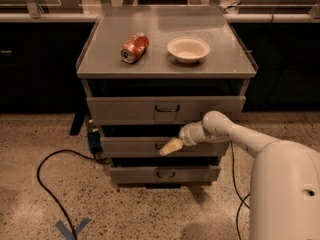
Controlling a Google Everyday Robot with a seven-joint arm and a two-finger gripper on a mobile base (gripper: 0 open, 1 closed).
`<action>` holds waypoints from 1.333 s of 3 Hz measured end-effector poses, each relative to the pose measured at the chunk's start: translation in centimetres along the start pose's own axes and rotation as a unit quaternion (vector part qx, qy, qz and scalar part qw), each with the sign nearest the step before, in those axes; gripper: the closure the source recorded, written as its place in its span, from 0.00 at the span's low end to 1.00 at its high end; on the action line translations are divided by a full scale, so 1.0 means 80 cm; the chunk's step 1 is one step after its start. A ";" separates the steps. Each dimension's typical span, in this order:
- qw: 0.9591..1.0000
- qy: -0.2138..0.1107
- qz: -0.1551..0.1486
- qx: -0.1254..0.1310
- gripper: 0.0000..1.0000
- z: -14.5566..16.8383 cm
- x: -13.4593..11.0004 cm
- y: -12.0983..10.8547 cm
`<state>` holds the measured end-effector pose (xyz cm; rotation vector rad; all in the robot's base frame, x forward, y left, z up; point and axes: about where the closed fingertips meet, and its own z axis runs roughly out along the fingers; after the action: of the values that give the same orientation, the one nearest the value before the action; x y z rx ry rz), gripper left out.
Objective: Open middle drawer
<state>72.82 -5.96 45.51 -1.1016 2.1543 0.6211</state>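
Observation:
The grey metal cabinet (165, 39) has three drawers. The middle drawer (130, 147) is the second one, with a wide flat front; its small dark handle at centre is mostly covered by my gripper. My gripper (169, 147) reaches in from the right on a white arm (235, 134) and its pale fingers sit right at the middle drawer's handle. The top drawer (125, 110) stands slightly out from the cabinet, and the bottom drawer (135, 175) is below.
A crushed red can (135, 47) lies on the cabinet top beside a white bowl (188, 49). A black cable (60, 184) loops on the speckled floor at the left. A blue object (93, 140) stands by the cabinet's left side. Dark counters run behind.

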 end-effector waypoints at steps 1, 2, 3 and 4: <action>1.000 0.004 0.010 -0.008 0.00 0.012 0.007 -0.005; 1.000 0.004 0.011 -0.008 0.00 0.012 0.009 -0.004; 0.998 0.020 0.044 -0.032 0.00 0.032 0.025 0.000; 0.998 0.021 0.044 -0.032 0.00 0.028 0.021 0.001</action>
<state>72.72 -5.36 42.79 -1.0665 2.2421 0.7174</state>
